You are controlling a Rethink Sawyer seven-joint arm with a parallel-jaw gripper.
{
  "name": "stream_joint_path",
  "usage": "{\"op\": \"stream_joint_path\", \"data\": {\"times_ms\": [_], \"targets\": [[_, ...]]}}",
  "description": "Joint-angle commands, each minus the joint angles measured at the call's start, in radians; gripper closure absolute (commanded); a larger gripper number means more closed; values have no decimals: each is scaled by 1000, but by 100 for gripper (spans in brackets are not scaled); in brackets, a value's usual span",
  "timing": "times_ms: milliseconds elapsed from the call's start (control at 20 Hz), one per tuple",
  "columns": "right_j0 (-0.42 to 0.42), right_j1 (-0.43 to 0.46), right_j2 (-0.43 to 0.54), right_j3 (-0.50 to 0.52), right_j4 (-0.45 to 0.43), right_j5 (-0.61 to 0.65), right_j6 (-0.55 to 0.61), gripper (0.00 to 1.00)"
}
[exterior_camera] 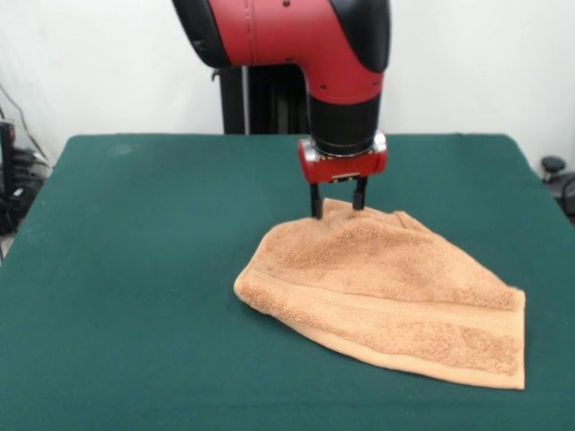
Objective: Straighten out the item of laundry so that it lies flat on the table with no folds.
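Note:
The orange-tan towel lies crumpled on the dark green table, right of centre. It rises in a tent shape to a peak at its far edge. A flat woven band runs along its near hem. My gripper comes straight down from the red and black arm onto that peak. Its two dark fingers stand on either side of the bunched cloth and pinch it. The fingertips are partly buried in the cloth. The near right corner of the towel lies flat on the table.
The robot's black pedestal stands behind the table's far edge. Dark gear and cables sit off the table's left side, and a black object sits off its right side.

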Motion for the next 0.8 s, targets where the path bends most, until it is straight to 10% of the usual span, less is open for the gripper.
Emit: {"op": "stream_joint_path", "data": {"times_ms": [50,800], "targets": [[40,43,98,-71,47,63,55,0],[77,74,61,-73,7,-18,84,0]]}}
